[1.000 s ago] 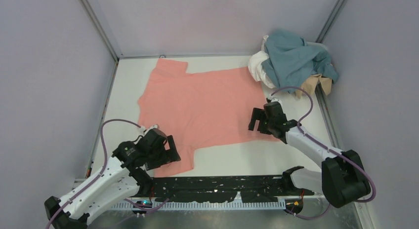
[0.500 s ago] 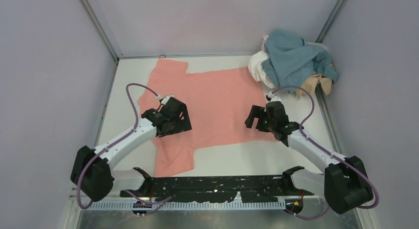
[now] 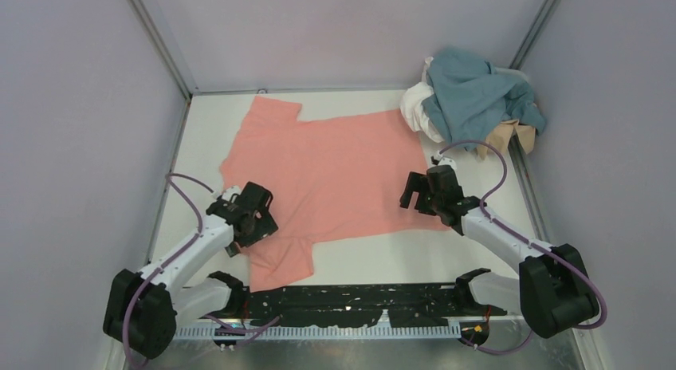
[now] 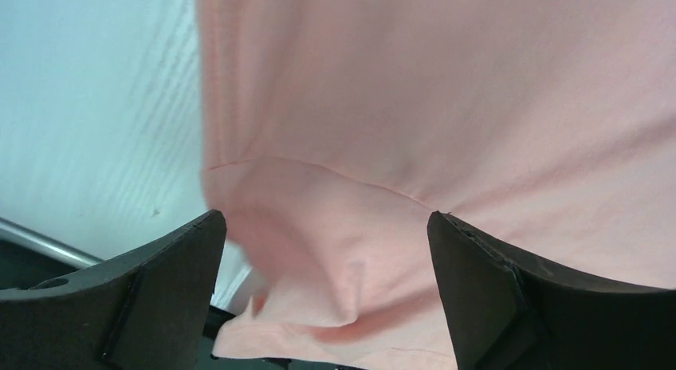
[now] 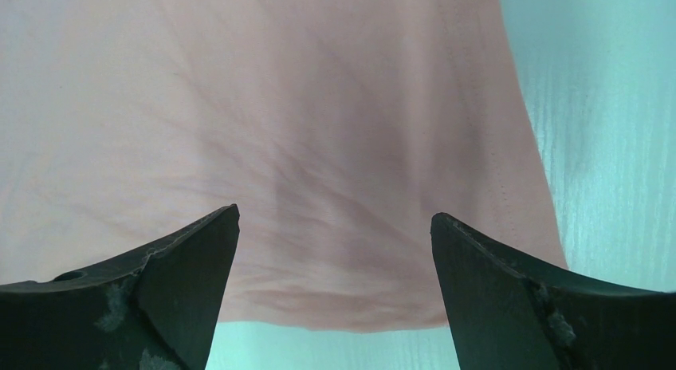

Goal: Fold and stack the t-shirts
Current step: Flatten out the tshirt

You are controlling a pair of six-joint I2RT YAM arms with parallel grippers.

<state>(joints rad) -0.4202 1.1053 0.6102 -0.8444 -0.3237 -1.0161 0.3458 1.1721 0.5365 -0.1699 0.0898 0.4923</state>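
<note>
Where the two arms are bolted at the near edge of the table (image 3: pixel 359 254), a black strip (image 3: pixel 351 302) runs between their bases. Just beyond it lies the near sleeve of the salmon-pink t-shirt (image 3: pixel 335 175), which is spread sideways over the middle of the white tabletop, sleeves to the left and hem to the right.

The left gripper (image 3: pixel 257 221) sits at the shirt's left edge, where that near sleeve joins the body. Its wrist view shows the left gripper (image 4: pixel 327 290) with its jaws spread wide and nothing clamped. A curved seam and a soft, rumpled fold of pink cloth lie between the fingers. Whether the tips touch the cloth cannot be told.

The right gripper (image 3: pixel 416 196) is over the near right corner of the hem. In its own view the right gripper (image 5: pixel 335 290) is likewise released and wide apart. The hem corner lies flat between the fingers, faint creases fan out across it, and a line of stitching runs along the right edge.

Farther back the shirt's body is mostly smooth. The far sleeve reaches toward the rear wall.

In the far right corner, just beside the hem, the other shirts sit in a crumpled heap. The teal-blue t-shirt (image 3: pixel 470 95) is on top, the white t-shirt (image 3: pixel 416 111) bunches at its left, and the tan t-shirt (image 3: pixel 502 135) peeks out beneath.
</note>
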